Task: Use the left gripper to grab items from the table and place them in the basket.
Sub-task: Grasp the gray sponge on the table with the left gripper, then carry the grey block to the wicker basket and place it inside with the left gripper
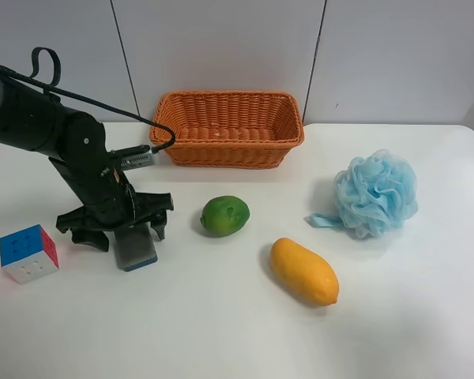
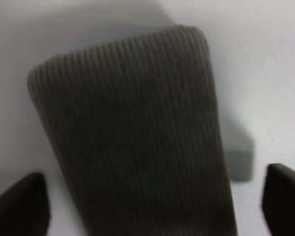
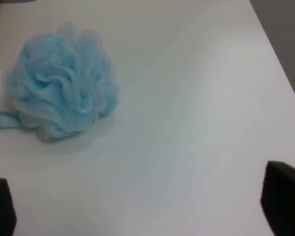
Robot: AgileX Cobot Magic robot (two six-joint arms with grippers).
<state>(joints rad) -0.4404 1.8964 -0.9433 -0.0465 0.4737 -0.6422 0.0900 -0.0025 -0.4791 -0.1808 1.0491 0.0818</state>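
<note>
My left gripper (image 1: pixel 125 231) is low over the grey eraser block with the blue base (image 1: pixel 136 249), its black prongs spread on either side of it. In the left wrist view the ribbed grey eraser (image 2: pixel 132 128) fills the space between the two fingertips, which stand wide apart; the gripper (image 2: pixel 152 206) is open. The puzzle cube (image 1: pixel 28 253) lies beside the arm. The green fruit (image 1: pixel 224 215), orange mango (image 1: pixel 302 272) and light-blue bath puff (image 1: pixel 377 193) lie on the white table (image 1: pixel 221 332). The wicker basket (image 1: pixel 221 151) stands at the back.
My right gripper (image 3: pixel 147 206) is open above bare tabletop, with the bath puff (image 3: pixel 61 101) ahead of it. The table's edge (image 3: pixel 280 64) runs along one side of that view. A grey panelled wall stands behind the basket.
</note>
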